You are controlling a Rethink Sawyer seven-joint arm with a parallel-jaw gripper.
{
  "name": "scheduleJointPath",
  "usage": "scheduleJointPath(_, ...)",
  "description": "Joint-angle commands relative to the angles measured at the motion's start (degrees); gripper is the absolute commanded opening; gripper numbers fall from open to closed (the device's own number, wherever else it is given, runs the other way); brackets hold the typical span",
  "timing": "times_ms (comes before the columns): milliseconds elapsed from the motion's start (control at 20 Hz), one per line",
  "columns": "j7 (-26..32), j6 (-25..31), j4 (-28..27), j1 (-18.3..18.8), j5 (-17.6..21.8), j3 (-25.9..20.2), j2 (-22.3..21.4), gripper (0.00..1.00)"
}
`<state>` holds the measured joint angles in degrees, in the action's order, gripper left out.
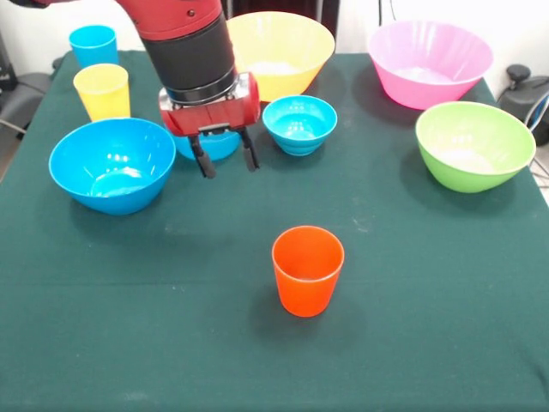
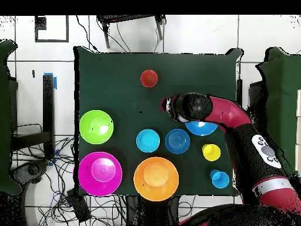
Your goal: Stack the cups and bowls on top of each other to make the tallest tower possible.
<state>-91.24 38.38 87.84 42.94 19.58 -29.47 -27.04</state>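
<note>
Claw (image 1: 226, 161) empty, fingers spread wide, hanging over the surface (image 1: 429, 283) – nothing stacked

I see the claw just in front of a small blue bowl (image 1: 210, 144), between the medium blue bowl (image 1: 112, 164) and the other small blue bowl (image 1: 299, 124). Orange-red cup (image 1: 308, 269) stands alone, well apart toward the near edge. Yellow cup (image 1: 102, 91) and sky blue cup (image 1: 93, 45) sit close together at the far left. Yellow-orange bowl (image 1: 283, 53), pink bowl (image 1: 429, 63) and green bowl (image 1: 474, 144) each sit separately, upright
</note>
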Motion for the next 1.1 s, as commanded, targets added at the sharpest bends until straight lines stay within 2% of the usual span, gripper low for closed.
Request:
scheduleJointPath(50,9.17,5.31,-2.56,0.17,4.31,-0.57,2.47,1.00)
scheduleJointPath(350,9.20,8.05,-0.67,0.53,3.62,-0.68,-1.35,1.00)
scheduleJointPath(450,9.01,6.62,1.29,0.91,4.00,-0.94,-2.49,1.00)
scheduleJointPath(600,5.96,2.06,4.96,-0.61,6.02,0.41,-3.58,1.00)
scheduleJointPath(800,4.54,0.40,8.83,-0.08,5.55,0.09,-5.13,1.00)
scheduleJointPath(1100,4.19,3.43,10.22,-0.49,4.61,0.50,-8.64,1.00)
